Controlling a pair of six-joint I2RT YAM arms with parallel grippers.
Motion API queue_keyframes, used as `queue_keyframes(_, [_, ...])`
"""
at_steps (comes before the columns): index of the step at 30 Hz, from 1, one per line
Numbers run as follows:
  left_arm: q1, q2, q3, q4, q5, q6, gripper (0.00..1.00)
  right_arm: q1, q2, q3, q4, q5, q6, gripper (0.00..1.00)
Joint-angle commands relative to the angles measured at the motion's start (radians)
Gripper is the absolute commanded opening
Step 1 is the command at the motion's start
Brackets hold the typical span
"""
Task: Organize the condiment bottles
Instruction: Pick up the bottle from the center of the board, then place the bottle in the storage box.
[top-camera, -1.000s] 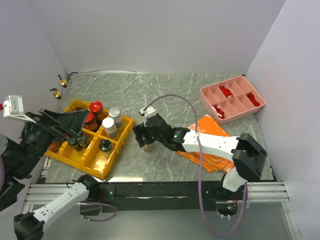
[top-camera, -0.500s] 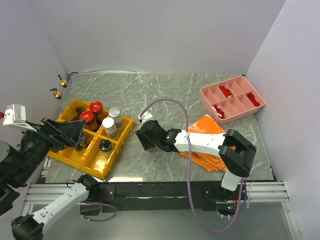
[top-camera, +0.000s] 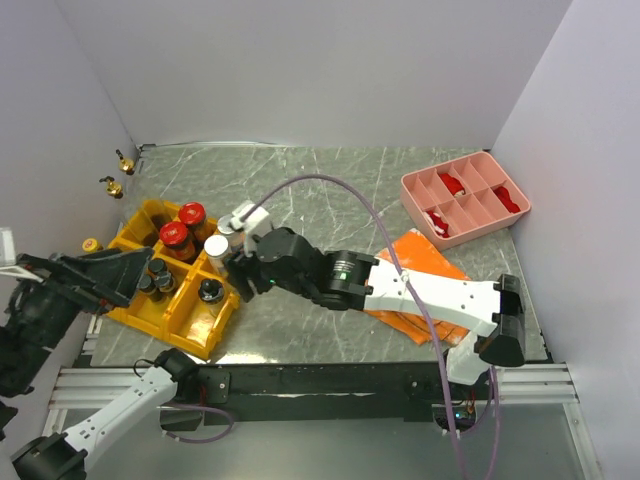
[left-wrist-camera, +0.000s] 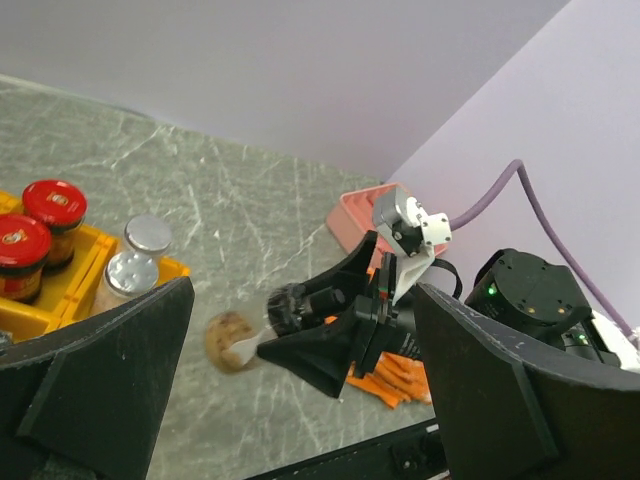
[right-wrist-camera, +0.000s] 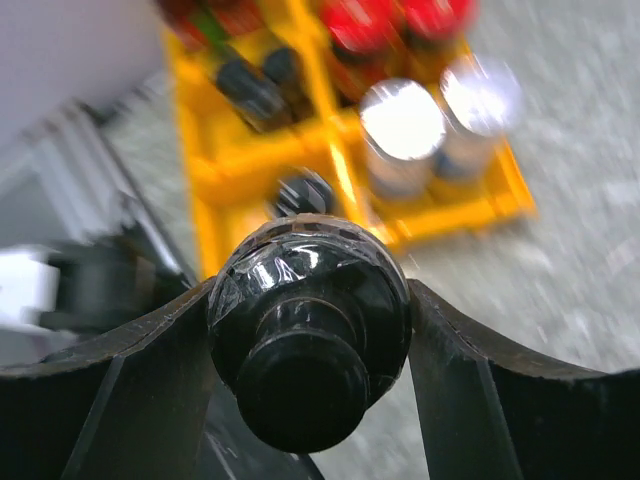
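Note:
My right gripper (top-camera: 234, 272) is shut on a small black-capped bottle (right-wrist-camera: 310, 330) with brown contents (left-wrist-camera: 230, 342), holding it just off the near right edge of the yellow bins (top-camera: 180, 318). The bins hold two red-lidded jars (top-camera: 192, 213), a white-topped bottle (top-camera: 216, 246), a silver-topped one (right-wrist-camera: 480, 95) and several black-topped bottles (top-camera: 155, 272). Two brass taps are fixed to the left wall. My left gripper (top-camera: 112, 272) hangs open at the bins' left side, its fingers (left-wrist-camera: 90, 380) wide apart with nothing between them.
A pink divided tray (top-camera: 465, 195) with red items sits at the back right. A folded orange cloth lies on the marble table under the right arm. A purple cable arcs above the right arm. Walls close in on both sides.
The right gripper closed on the bottle at the table's middle and carried it left to the yellow bins. The left arm drew back to the left.

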Motion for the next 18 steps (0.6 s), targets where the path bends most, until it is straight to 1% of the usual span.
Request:
queue_keyframes(1, [-0.002,-0.002,0.088,-0.003,0.034,-0.003,0.96,0.064,0.118,0.216,0.008,0.009,-0.072,0.33])
queue_keyframes(4, [-0.001,-0.003,0.121,0.0,0.05,-0.014,0.96,0.093,0.225,0.339,-0.015,0.011,-0.1,0.32])
queue_keyframes(7, [-0.001,-0.022,0.148,0.014,0.008,-0.032,0.96,0.111,0.305,0.417,0.003,-0.026,-0.123,0.32])
queue_keyframes(10, [-0.001,-0.04,0.177,0.049,0.01,-0.038,0.96,0.134,0.393,0.509,0.002,-0.035,-0.152,0.32])
queue_keyframes(14, [-0.002,-0.051,0.193,0.08,0.043,-0.051,0.96,0.15,0.514,0.581,0.022,-0.038,-0.189,0.31])
queue_keyframes(18, [-0.002,-0.046,0.202,0.073,0.063,-0.051,0.96,0.154,0.577,0.614,0.045,-0.044,-0.214,0.31])
